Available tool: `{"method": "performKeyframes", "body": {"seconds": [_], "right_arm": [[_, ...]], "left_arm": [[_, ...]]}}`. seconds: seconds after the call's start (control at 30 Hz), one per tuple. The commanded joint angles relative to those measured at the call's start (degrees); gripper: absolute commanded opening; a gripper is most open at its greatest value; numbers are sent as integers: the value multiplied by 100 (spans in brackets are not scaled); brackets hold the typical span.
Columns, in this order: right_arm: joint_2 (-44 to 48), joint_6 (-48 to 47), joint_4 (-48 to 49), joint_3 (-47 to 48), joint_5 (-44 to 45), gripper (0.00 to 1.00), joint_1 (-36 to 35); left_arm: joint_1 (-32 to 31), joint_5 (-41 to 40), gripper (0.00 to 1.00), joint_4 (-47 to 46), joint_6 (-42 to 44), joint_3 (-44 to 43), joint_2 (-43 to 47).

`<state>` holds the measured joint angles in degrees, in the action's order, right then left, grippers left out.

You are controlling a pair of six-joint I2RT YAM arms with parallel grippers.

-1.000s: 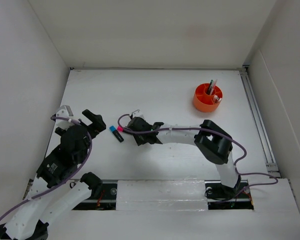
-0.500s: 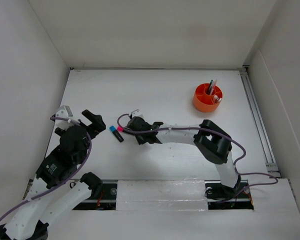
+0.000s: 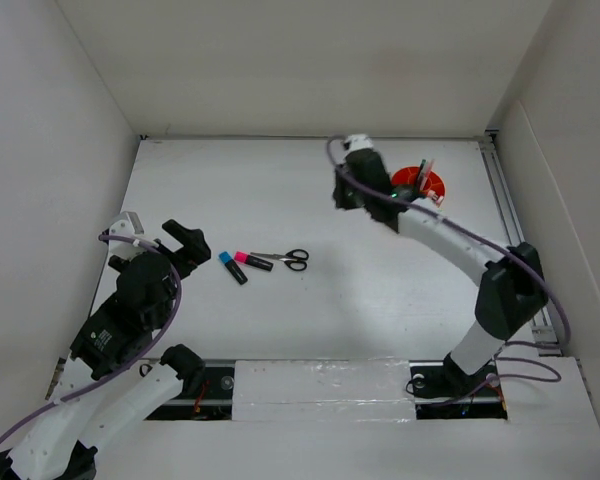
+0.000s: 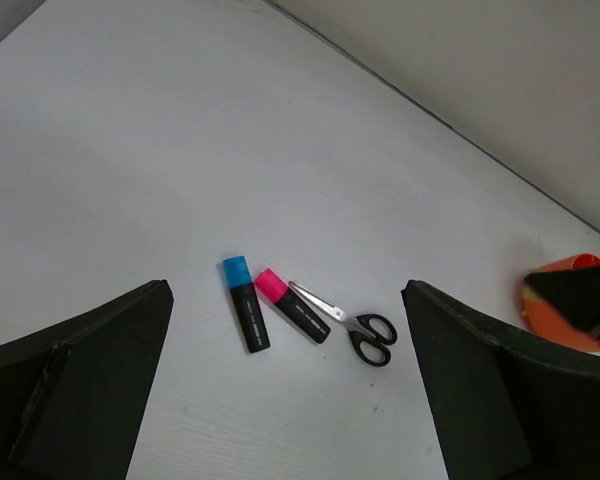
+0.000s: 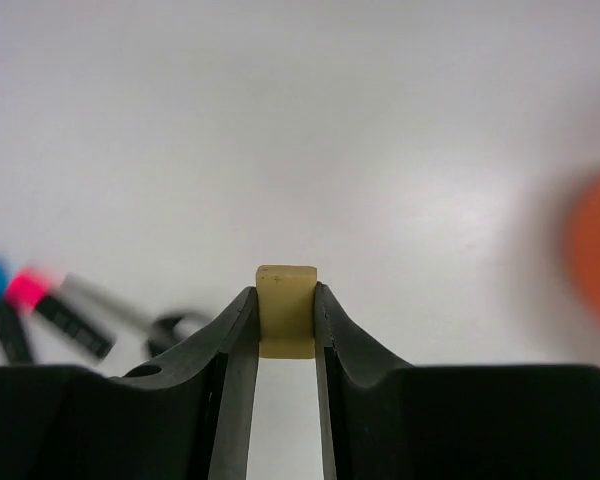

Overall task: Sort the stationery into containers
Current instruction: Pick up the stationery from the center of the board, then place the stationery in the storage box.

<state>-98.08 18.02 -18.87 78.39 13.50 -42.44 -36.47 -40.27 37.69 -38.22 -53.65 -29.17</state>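
Right gripper (image 3: 346, 193): narrow, pinching a beige eraser (image 5: 286, 318) between its fingertips.
Eraser: a small cube with no long axis, held off the table at the back, just right of centre.
Orange pot (image 3: 435, 185): just right of the right gripper, partly hidden by that arm, with pens standing in it.
Coming move, as a judgement: carry the eraser rightward over a compartment.
Left gripper (image 3: 160, 236): wide, holding nothing, near left.
Still on the table: blue-capped marker (image 3: 232, 267), pink-capped marker (image 3: 250, 260) and scissors (image 3: 285, 259), nearer the left arm.
Views: only the right wrist view shows the eraser; the top view shows how pot and gripper lie.
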Motion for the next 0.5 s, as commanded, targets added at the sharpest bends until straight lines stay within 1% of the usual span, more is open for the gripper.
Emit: {"method": "performKeyframes", "body": {"seconds": [0.0,0.1,0.13,0.2,0.23,0.3,0.33,0.37,0.47], "right_arm": [[465,-562,50,229,-275,0,1443],[466,-887,172,484,-759,0,2272],[466,-958,173,589,-926,0,2727],[404,-1160,348,703,-1356,0,3161],[404,-1160,471,704,-1785,0,3510],[404,-1221,761,651,-2182,0,3829],[404,-1222,928,651,-2585,0,3970],[404,-1309,999,756,-2702,0,4215],[1,-1477,1000,1185,-3105,0,4567]], "left_arm": [[26,46,100,-244,86,-49,34],[26,107,100,-245,139,-49,34],[26,107,100,-245,139,3,34],[26,159,100,-298,192,3,-19],[26,160,100,-298,192,3,-19],[26,213,100,-350,245,3,-80],[26,213,100,-350,245,3,-141],[26,265,100,-350,245,3,-142],[26,265,100,-350,245,3,-203]]}}
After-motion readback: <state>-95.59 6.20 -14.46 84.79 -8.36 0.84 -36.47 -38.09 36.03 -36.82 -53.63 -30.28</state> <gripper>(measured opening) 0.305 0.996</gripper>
